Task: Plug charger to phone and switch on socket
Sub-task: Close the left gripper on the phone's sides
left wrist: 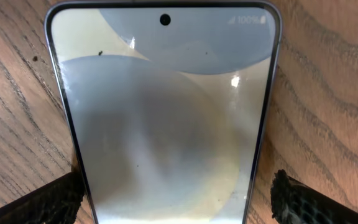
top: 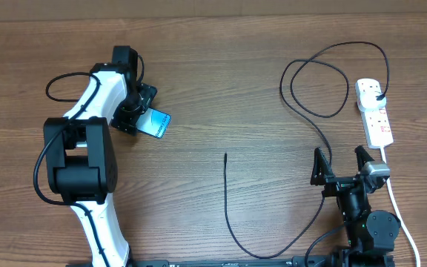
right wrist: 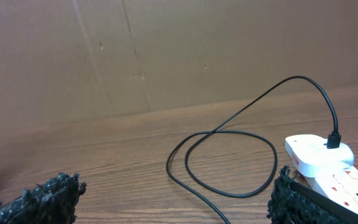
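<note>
On the socket, the charger sits plugged in.

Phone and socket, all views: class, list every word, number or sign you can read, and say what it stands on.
"100%", faint, beside signal bars: top corner of the phone screen, left wrist view.
Dark print at the phone's end, overhead view: too small to read.
Red markings on the socket: too small to read.
No other text shows.
</note>
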`<move>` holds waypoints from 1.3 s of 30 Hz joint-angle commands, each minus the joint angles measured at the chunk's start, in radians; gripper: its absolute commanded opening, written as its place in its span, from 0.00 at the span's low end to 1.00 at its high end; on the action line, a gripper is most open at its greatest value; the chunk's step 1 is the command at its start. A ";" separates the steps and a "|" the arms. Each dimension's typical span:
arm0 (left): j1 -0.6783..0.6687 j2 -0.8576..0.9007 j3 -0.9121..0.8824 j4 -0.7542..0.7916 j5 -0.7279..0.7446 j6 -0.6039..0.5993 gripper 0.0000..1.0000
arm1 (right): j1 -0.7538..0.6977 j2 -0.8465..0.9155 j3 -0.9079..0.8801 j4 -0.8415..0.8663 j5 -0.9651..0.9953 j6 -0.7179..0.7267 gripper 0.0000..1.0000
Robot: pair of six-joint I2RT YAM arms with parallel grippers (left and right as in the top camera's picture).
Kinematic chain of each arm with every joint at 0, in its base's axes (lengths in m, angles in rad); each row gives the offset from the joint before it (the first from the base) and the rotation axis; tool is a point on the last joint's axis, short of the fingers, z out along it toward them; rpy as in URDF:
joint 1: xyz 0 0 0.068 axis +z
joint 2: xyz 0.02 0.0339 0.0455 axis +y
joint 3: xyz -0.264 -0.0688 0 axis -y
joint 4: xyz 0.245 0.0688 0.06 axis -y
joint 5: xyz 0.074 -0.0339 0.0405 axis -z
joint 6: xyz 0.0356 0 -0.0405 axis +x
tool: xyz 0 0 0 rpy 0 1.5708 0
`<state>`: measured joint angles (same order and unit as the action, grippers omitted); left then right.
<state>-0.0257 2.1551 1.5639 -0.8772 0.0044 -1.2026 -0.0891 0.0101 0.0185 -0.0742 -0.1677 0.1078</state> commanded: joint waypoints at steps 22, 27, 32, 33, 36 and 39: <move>0.002 0.050 0.059 -0.092 0.055 -0.010 1.00 | 0.006 -0.007 -0.010 0.004 0.007 -0.005 1.00; 0.002 0.050 0.073 -0.147 0.003 -0.035 1.00 | 0.006 -0.007 -0.010 0.004 0.007 -0.005 1.00; 0.002 0.050 0.073 -0.136 -0.016 -0.034 1.00 | 0.006 -0.007 -0.010 0.004 0.007 -0.005 1.00; 0.002 0.050 0.073 -0.129 -0.016 -0.034 1.00 | 0.006 -0.007 -0.010 0.004 0.007 -0.005 1.00; 0.002 0.050 0.072 -0.088 -0.031 -0.031 1.00 | 0.006 -0.007 -0.010 0.004 0.007 -0.005 1.00; 0.002 0.050 0.072 -0.088 -0.034 -0.031 1.00 | 0.006 -0.007 -0.010 0.004 0.007 -0.005 1.00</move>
<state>-0.0242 2.1830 1.6135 -0.9646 0.0029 -1.2247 -0.0891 0.0101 0.0185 -0.0750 -0.1680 0.1078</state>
